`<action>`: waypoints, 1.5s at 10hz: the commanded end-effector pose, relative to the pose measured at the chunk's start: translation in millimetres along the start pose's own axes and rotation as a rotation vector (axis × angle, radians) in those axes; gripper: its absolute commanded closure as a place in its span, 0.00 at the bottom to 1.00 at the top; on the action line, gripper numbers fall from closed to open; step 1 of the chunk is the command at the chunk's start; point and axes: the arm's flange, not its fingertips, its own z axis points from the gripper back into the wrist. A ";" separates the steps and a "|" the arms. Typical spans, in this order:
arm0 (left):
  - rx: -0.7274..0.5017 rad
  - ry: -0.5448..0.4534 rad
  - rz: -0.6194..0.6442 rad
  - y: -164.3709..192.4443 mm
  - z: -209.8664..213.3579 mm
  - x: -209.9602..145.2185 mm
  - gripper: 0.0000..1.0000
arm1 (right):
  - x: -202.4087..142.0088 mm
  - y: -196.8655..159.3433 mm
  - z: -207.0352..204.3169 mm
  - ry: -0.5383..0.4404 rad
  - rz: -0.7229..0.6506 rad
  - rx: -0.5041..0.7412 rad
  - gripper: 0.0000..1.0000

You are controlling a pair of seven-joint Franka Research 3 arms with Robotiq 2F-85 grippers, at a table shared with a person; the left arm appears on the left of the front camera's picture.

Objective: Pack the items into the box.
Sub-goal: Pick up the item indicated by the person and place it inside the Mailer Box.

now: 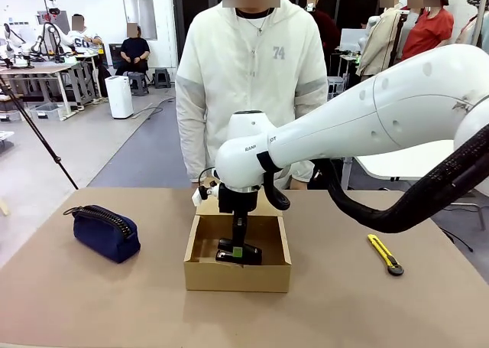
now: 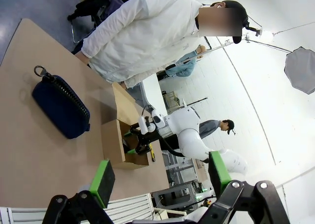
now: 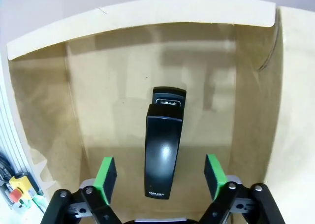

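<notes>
**A:** Right wrist view first: how does the right pincer (image 3: 160, 180) stand?

**B:** Spread wide, grasping nothing. Its green pads (image 3: 107, 178) flank the black stapler (image 3: 164, 150) without touching it. The stapler lies flat on the floor of the box (image 3: 147, 17).

**A:** And around the box?

**B:** In the front view the blue pouch (image 1: 105, 232) lies on the counter (image 1: 344, 310) at nine o'clock, well apart. The utility knife (image 1: 385, 255) is at three o'clock.

**A:** The left pincer (image 2: 160, 177)?

**B:** Also spread wide, empty, above the counter.

Pouch (image 2: 59, 108) near box (image 2: 113, 143) — left gripper (image 2: 160, 161) agape
</notes>
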 end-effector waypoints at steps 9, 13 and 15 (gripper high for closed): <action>-0.019 -0.011 -0.016 -0.8 0.6 1.3 0.00 | -275.2 138.0 214.3 -0.736 -0.584 0.215 0.00; -0.019 -0.011 -0.016 -0.8 0.6 1.3 0.00 | -490.0 164.4 197.9 -1.533 -0.915 0.402 0.00; -0.019 -0.011 -0.016 -0.8 0.6 1.3 0.00 | -546.9 163.4 146.6 -1.763 -0.991 0.467 0.00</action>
